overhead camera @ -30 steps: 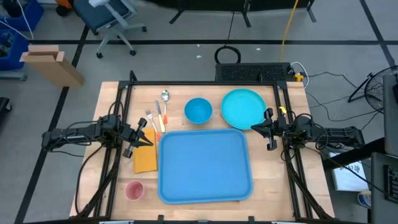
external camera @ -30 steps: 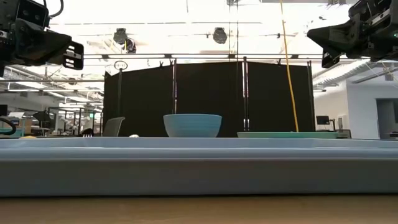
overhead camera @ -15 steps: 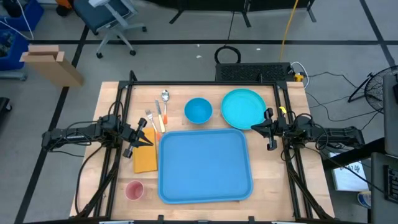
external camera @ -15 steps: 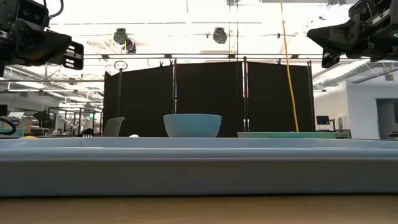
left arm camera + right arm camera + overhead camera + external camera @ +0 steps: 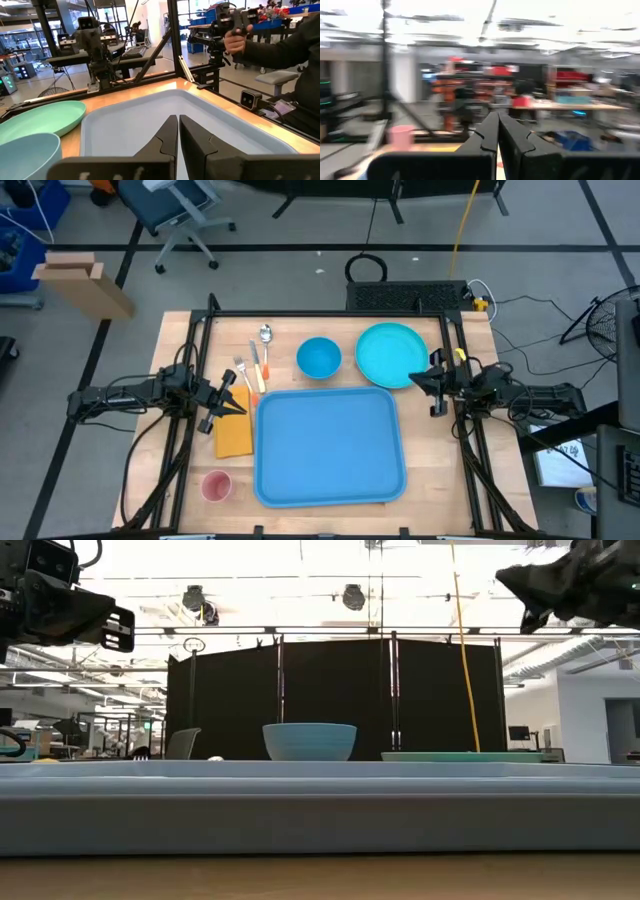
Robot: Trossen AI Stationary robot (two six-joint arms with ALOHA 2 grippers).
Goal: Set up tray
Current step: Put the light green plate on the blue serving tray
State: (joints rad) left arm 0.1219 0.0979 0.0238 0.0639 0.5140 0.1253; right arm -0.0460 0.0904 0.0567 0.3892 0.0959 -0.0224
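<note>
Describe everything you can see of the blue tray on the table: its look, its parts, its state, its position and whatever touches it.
The tray is a large flat rectangle of smooth blue plastic with rounded corners and a low raised rim. It lies flat on the wooden table, near the front edge, and nothing is in it. Its left edge runs beside an orange napkin; whether they touch cannot be told. The bowl and the teal plate sit just beyond its far edge. Neither gripper touches it.
</note>
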